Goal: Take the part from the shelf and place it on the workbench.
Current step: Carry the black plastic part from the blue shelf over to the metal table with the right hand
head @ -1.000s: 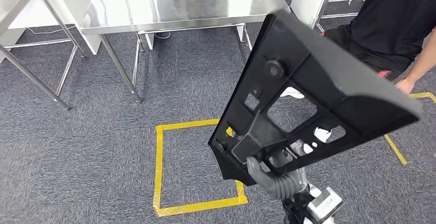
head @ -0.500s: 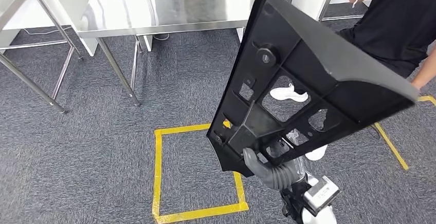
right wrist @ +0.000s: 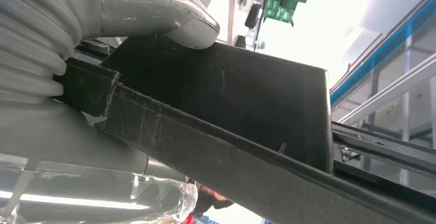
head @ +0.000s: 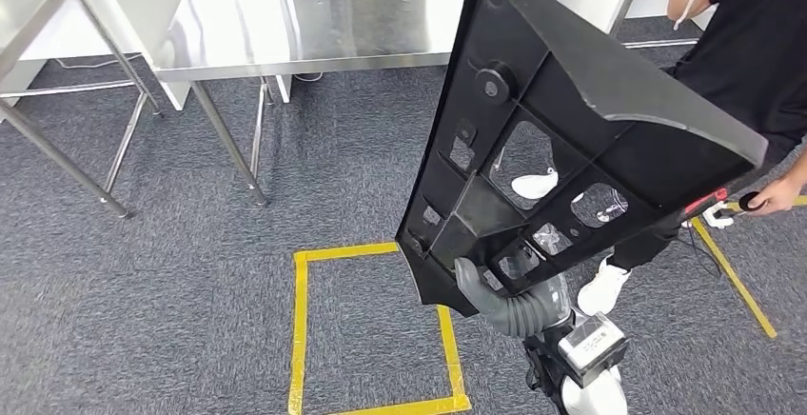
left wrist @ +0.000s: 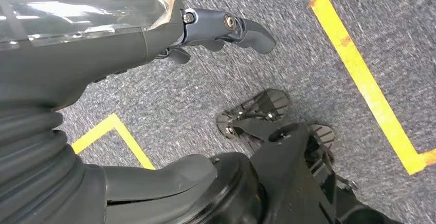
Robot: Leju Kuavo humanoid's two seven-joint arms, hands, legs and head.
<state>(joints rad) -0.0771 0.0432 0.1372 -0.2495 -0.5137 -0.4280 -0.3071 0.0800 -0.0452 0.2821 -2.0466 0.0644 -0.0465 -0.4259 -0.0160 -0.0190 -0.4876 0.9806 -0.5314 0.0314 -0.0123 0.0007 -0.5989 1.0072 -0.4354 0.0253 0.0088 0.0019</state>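
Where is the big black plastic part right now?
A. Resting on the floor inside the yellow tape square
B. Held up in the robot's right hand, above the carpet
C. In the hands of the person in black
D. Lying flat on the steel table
B: the right hand grips the lower end of the black part, which is tilted up in the air over the carpet, short of the steel table.

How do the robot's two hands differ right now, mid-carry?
The right hand grips the black part by its lower end, holding it raised and tilted; the left hand holds nothing. The right hand's thumb presses on the part, while the left hand's fingers hang loosely curled above the grey carpet. Both have grey ribbed wrist covers.
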